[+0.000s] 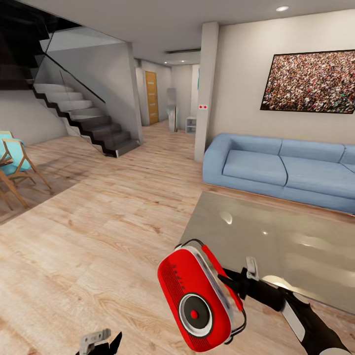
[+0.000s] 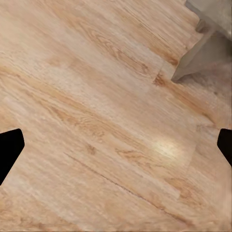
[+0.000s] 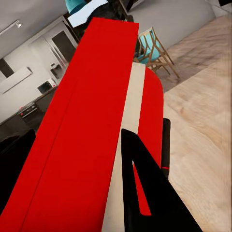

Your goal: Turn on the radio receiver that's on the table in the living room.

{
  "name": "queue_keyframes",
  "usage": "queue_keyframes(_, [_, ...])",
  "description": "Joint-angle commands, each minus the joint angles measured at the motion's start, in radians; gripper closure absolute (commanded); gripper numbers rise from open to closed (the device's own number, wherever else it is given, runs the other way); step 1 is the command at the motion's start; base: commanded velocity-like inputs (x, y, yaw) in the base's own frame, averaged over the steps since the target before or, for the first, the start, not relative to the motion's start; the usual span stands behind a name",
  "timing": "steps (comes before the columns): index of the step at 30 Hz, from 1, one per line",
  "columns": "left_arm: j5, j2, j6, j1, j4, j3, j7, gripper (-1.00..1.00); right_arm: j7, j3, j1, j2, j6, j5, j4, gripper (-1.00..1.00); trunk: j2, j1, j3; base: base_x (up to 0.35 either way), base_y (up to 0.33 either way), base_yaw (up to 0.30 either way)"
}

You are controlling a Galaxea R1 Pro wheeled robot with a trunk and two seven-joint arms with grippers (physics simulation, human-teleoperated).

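Observation:
The red radio receiver [image 1: 199, 301] with white stripes, a round dark dial and a red handle hangs tilted in the air, just off the near left corner of the glossy grey table [image 1: 276, 236]. My right gripper [image 1: 235, 286] is shut on the radio's handle. In the right wrist view the radio's red handle runs between the dark fingers [image 3: 145, 193]. My left gripper [image 1: 98, 342] sits low at the bottom left, open and holding nothing. In its wrist view the left gripper [image 2: 116, 147] hangs over bare wooden floor.
A blue sofa [image 1: 281, 167] stands behind the table under a wall picture [image 1: 310, 81]. A white pillar [image 1: 207, 88] rises left of the sofa. Dark stairs [image 1: 88, 118] and wooden chairs [image 1: 15, 162] stand at the left. Open wooden floor [image 1: 108, 222] lies between.

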Motion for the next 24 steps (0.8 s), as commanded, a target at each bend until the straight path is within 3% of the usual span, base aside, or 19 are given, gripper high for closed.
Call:
queue_keyframes(1, [-0.02, -0.003, 0.058, 0.0, -0.022, -0.044, 0.001, -1.0, -0.012, 0.0, 0.0, 0.0, -0.002, 0.0, -0.001, 1.0, 0.0, 0.0, 0.0, 0.0, 0.0, 0.0])
queue_keyframes(4, [-0.069, -0.008, 0.113, 0.0, -0.08, -0.131, 0.002, -1.0, -0.031, 0.0, 0.0, 0.0, -0.004, 0.0, -0.001, 1.0, 0.0, 0.0, 0.0, 0.0, 0.0, 0.0])
queue_keyframes(7, [-0.107, 0.0, 0.127, 0.0, -0.155, -0.174, 0.001, -1.0, -0.038, -0.001, 0.0, 0.0, -0.005, 0.0, -0.001, 1.0, 0.0, 0.0, 0.0, 0.0, 0.0, 0.0])
queue_keyframes(12, [-0.109, 0.05, 0.123, 0.0, -0.22, -0.184, -0.019, -1.0, -0.04, 0.0, 0.0, 0.0, -0.005, 0.0, -0.001, 1.0, 0.0, 0.0, 0.0, 0.0, 0.0, 0.0])
queue_keyframes(20, [-0.103, 0.049, 0.119, 0.0, -0.247, -0.182, -0.042, -1.0, -0.04, 0.0, 0.0, 0.001, -0.005, 0.0, -0.001, 1.0, 0.0, 0.0, 0.0, 0.0, 0.0, 0.0])
queue_keyframes(21, [-0.103, 0.049, 0.118, 0.0, -0.247, -0.182, -0.042, 1.0, -0.04, 0.001, 0.0, 0.002, -0.005, 0.001, -0.001, 1.0, 0.0, 0.0, 0.0, 0.0, 0.0, 0.0])
queue_keyframes(24, [-0.106, 0.046, 0.117, 0.0, -0.244, -0.184, -0.042, 1.0, -0.04, 0.001, 0.0, 0.002, -0.005, 0.0, -0.001, 1.0, 0.0, 0.0, 0.0, 0.0, 0.0, 0.0])
